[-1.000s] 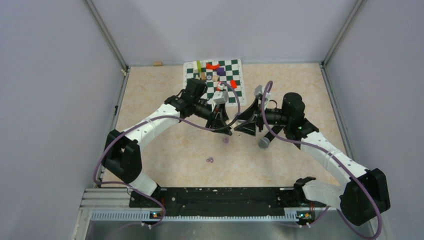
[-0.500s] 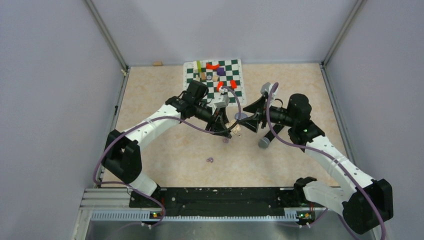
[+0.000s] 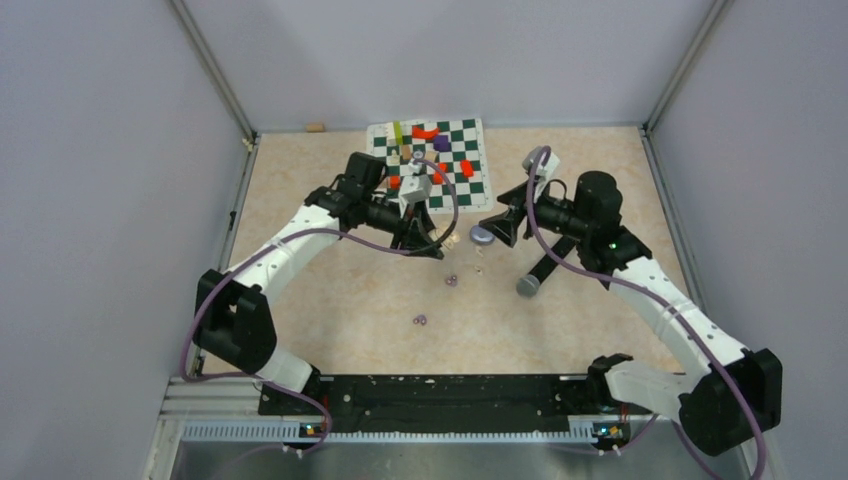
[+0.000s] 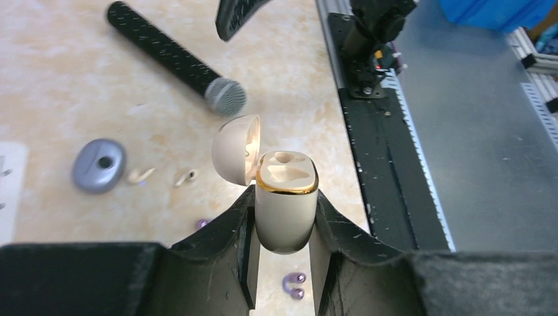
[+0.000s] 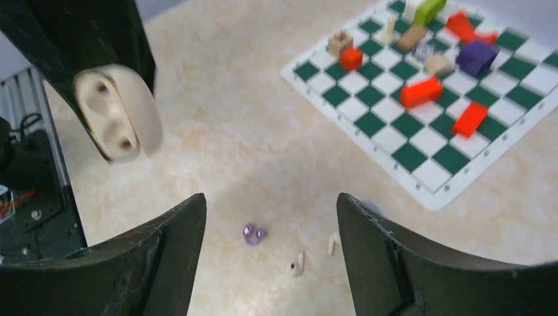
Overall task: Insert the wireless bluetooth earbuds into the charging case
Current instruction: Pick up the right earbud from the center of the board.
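Earbuds (image 4: 140, 175): two cream, stemmed pieces lay loose on the table (image 4: 79, 99), just beside a grey disc (image 4: 99, 164), touching neither gripper.
Charging case (image 4: 285, 210): cream with a gold rim, lid swung open, held off the table and apart from the earbuds.
Left gripper (image 4: 284, 227): clamped on the case's body.
Right gripper (image 5: 270, 204): fingers spread wide, holding nothing, hanging above the earbuds.
Around: purple pieces (image 4: 294, 284) near the earbuds; microphone (image 4: 174, 59) beyond; chessboard (image 5: 388, 141) farther off.
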{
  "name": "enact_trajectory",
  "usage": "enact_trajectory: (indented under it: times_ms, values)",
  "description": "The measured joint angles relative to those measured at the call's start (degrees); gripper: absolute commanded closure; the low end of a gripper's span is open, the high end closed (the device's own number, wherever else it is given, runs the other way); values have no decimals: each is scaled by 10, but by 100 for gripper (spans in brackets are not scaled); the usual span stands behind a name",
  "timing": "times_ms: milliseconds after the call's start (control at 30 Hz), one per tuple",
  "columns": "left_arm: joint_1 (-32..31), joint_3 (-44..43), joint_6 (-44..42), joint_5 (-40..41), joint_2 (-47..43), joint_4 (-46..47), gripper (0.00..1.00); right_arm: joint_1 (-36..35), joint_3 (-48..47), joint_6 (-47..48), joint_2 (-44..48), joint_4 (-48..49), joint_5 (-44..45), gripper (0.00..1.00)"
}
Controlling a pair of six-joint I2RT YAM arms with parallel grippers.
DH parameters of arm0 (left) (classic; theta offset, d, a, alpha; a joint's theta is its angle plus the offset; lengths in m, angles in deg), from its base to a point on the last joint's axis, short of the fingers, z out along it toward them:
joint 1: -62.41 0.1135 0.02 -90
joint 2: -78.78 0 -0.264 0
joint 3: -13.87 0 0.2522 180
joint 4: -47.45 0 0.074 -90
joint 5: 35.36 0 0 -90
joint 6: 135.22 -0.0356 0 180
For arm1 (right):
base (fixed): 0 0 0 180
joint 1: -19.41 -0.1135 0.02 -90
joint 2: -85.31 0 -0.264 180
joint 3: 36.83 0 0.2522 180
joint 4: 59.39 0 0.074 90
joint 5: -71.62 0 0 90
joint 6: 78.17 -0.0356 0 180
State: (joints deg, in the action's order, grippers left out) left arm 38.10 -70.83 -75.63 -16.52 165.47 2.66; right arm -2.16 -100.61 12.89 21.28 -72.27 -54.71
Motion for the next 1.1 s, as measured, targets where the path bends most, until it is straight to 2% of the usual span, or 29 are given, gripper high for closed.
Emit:
enact_trajectory:
  times_ms: [167,367,700,800,867,1000,1100]
  values:
    - [42,-1,-68,10,-15,-64,100,0,-15,16,-101,-65,26,43]
    - [58,7,-124,16,-21,-119,100,0,-70,55,-214,-156,69,52]
    - [63,90,-56,27,-79,-21,100,-29,-77,104,-245,-207,99,52]
    - [63,93,-42,31,-79,-3,100,-35,-76,102,-265,-205,97,38]
    - [63,94,-37,33,-79,4,100,-37,-73,99,-281,-204,98,36]
    - [63,97,-31,33,-81,13,100,-54,-65,99,-309,-211,115,37]
    - [63,100,-27,33,-85,18,100,-76,-65,103,-324,-211,132,43]
